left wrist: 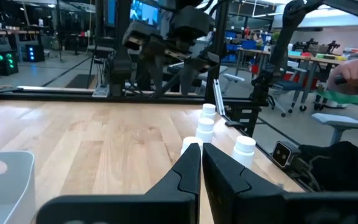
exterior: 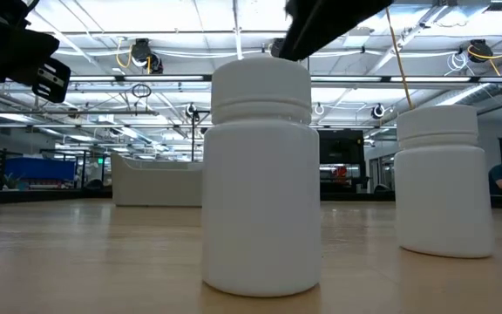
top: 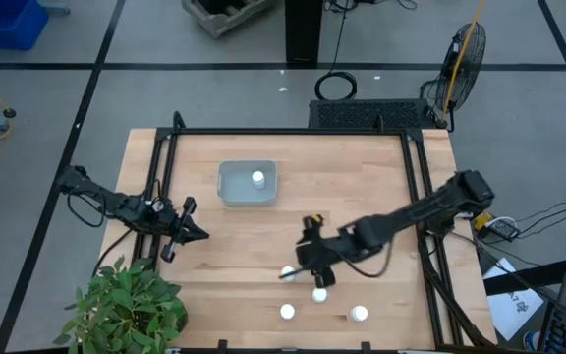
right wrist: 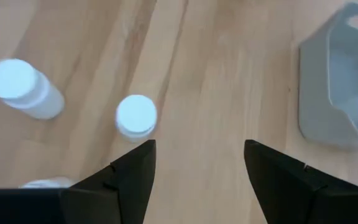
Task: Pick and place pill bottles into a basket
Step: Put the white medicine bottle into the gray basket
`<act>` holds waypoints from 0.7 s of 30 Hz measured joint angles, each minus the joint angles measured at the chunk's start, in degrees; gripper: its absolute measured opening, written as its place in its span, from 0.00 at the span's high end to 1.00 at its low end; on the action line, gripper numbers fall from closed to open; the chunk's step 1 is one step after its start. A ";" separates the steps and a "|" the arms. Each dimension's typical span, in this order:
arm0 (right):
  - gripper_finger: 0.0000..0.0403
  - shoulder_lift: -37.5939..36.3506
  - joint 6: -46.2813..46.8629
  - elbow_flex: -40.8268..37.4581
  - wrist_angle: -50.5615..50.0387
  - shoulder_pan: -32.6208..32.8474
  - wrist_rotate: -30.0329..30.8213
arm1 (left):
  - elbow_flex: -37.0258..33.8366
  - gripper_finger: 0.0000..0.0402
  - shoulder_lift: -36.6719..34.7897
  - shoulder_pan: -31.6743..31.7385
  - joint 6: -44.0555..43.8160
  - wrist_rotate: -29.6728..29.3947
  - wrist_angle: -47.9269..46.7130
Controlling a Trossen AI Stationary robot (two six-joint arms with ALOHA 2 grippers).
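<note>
Wooden table (top: 263,246) carries all the things. Near its front edge, the right gripper (top: 303,267) hangs well above the wood with its fingers spread and nothing between them. Four white bottles stand close around it: one (top: 319,294) just beside it, one (top: 288,272) partly under it, two more (top: 287,312) (top: 360,314) a little nearer the edge. Farther back, beyond this gripper, the grey basket (top: 232,187) holds one bottle (top: 258,178). Off at the table's left side, the left gripper (top: 197,234) waits, fingers pressed together.
</note>
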 joint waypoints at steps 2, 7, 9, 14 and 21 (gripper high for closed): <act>0.41 -2.31 3.86 -2.53 -0.23 2.49 1.01 | 0.00 0.94 0.00 0.00 0.00 0.00 0.02; 0.41 -5.76 13.57 -7.44 -3.99 8.25 4.19 | 0.00 0.94 0.00 0.00 0.00 0.00 0.02; 0.41 -6.26 17.49 -8.40 -4.73 10.27 4.65 | 0.00 0.94 0.00 0.00 0.00 0.00 0.00; 0.41 -6.39 23.97 -8.96 -6.74 16.34 4.61 | 0.00 0.94 -0.02 0.00 0.00 0.00 0.02; 0.41 -6.35 32.93 -8.94 -4.93 23.65 4.51 | 0.00 0.94 -0.02 0.00 0.00 -0.01 0.00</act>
